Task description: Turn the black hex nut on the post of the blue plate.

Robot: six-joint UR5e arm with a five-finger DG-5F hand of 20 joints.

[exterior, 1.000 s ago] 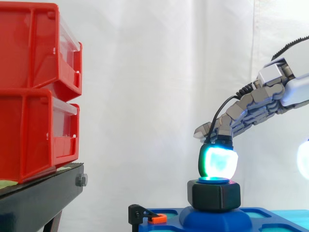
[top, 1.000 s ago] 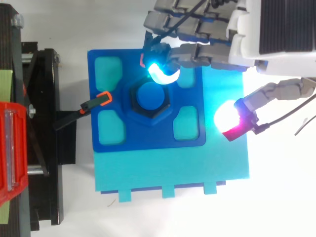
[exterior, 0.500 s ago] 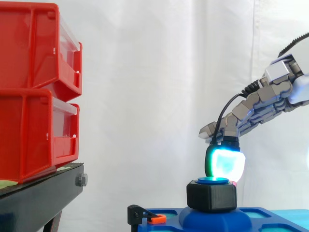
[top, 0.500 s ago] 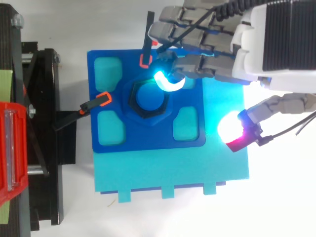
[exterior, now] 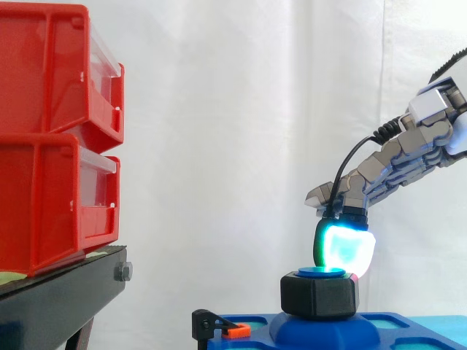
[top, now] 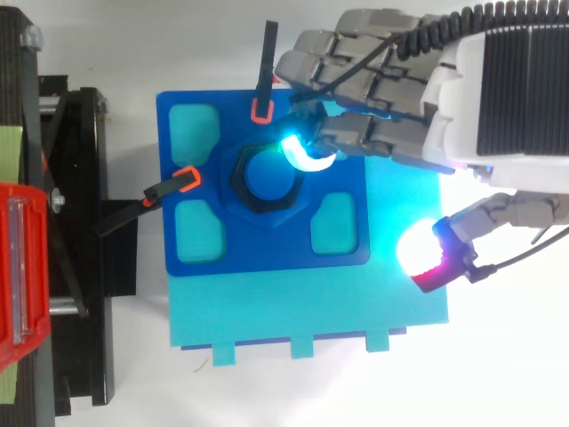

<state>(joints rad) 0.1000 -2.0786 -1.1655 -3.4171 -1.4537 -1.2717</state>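
Black hex nut (exterior: 319, 295) sits on the post (top: 269, 174) at the middle of the blue plate (top: 267, 249). We see the hand (top: 391, 98) reaching over it, fingers nearly straight and side by side, pinching nothing; one cyan fingertip (exterior: 344, 249) touches the nut's top edge on the arm's side, the thumb (top: 418, 252) well apart

Red bins (exterior: 51, 138) on black stand (exterior: 62, 297)

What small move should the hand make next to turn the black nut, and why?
Probably bring the thumb in toward the black hex nut. The hand's cyan fingertip sits at the nut's rim on the arm's side, but the thumb hangs well off the blue plate, so nothing opposes it.
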